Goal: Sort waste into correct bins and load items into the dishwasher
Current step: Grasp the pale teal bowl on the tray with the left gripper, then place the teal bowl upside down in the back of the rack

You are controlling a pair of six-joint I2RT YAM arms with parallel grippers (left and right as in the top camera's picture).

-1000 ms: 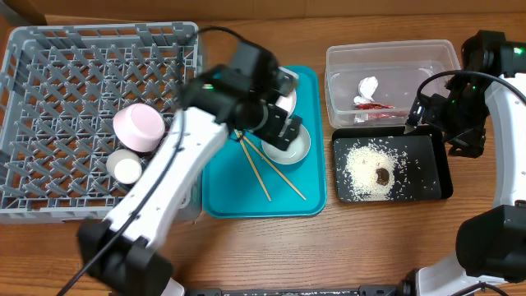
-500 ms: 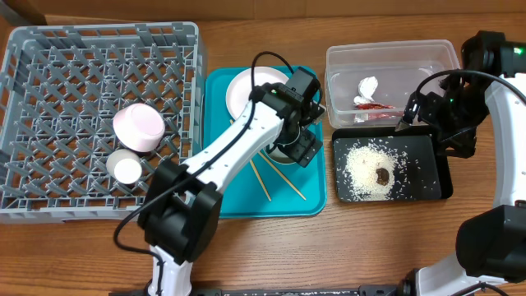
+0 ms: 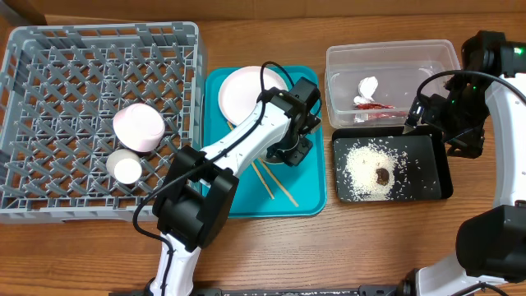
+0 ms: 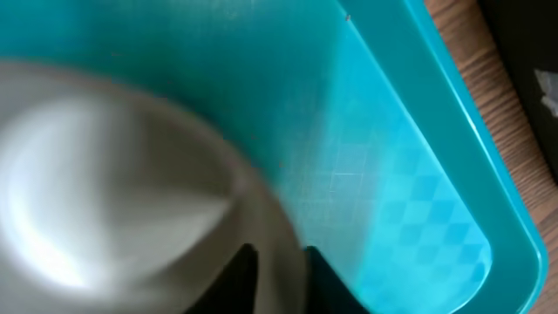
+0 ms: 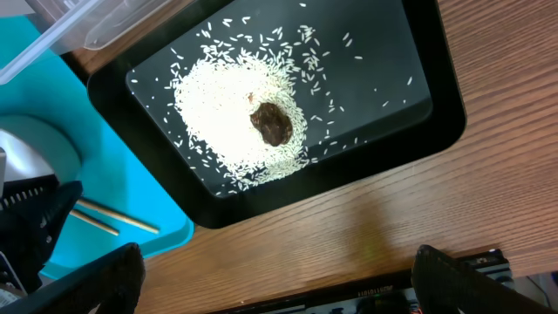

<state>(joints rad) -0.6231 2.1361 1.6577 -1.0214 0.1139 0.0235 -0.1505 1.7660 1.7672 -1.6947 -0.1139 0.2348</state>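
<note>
1. Since the bowl (image 4: 113, 192) looks like glazed ceramic or hard melamine, I judge it stiff, smooth and rather slippery. It is probably of moderate weight, and liable to chip if dropped onto the rack (image 3: 49, 57).
2. It stands on the teal tray (image 3: 312, 196), toward that tray's 3 o'clock edge. The plate (image 3: 245, 90) is at its 11 o'clock and the chopsticks (image 3: 275, 182) at its 6 o'clock.
3. Its thin rim is the only place two fingers can take it: one finger inside the wall and one outside. They should press squarely, so that it neither swings nor slips out when lifted.
4. The left gripper (image 4: 281, 277) is down at the bowl.
   - In the left wrist view, two dark finger shapes stand either side of a pale strip of rim at 6 o'clock of the frame.
   - The jaws therefore seem to straddle the wall, parted by little more than its thickness.
   - That view is blurred, and I cannot tell whether they press on it or sit slack.
5. The right gripper (image 5: 277, 262) is spread wide and carries nothing. It hangs over the table (image 5: 514, 183) at 2 o'clock of the black tray (image 5: 418, 131), where the rice (image 5: 231, 113) and brown lump (image 5: 273, 124) lie.
6. The wrapper (image 3: 367, 94) lies in the clear tub (image 3: 345, 57). A pink bowl (image 3: 138, 126) and a cup (image 3: 126, 168) sit in the rack.
</note>
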